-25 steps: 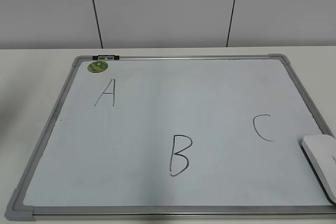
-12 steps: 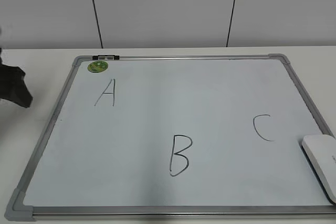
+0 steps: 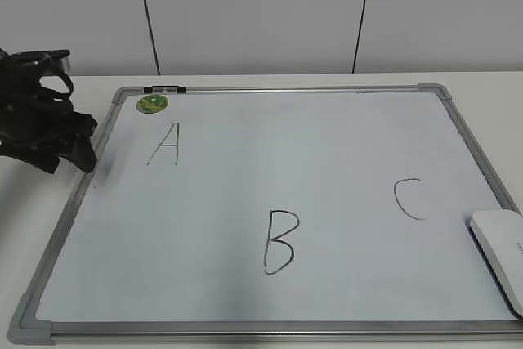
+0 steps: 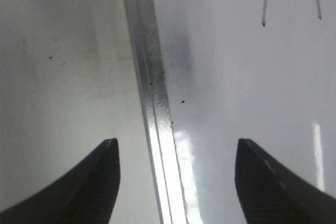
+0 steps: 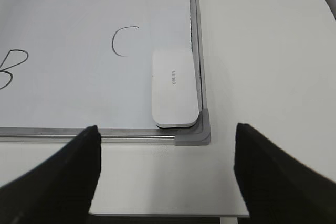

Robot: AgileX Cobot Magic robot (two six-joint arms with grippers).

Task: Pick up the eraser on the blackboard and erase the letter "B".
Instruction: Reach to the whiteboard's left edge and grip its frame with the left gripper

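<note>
The blackboard (image 3: pixel 343 145) is a white dry-erase board with a grey frame, lying flat on the table. The letter "B" (image 3: pixel 279 241) is drawn near its front middle; part of it shows in the right wrist view (image 5: pixel 10 68). The white eraser (image 3: pixel 502 255) lies at the board's front right corner, also seen in the right wrist view (image 5: pixel 174 88). My left gripper (image 3: pixel 69 153) is open and empty over the board's left frame (image 4: pixel 152 93). My right gripper (image 5: pixel 167 169) is open and empty over the table, short of the eraser; it is outside the exterior view.
A handwritten "A" (image 3: pixel 165 145) and a green round magnet (image 3: pixel 152 104) sit at the board's far left, a "C" (image 3: pixel 409 199) at the right. The table's front edge (image 5: pixel 168 214) lies just below the right gripper. A panelled wall stands behind.
My left arm has come into the exterior view from the left and moved right, up to the board's left frame. The eraser and board have not moved.
</note>
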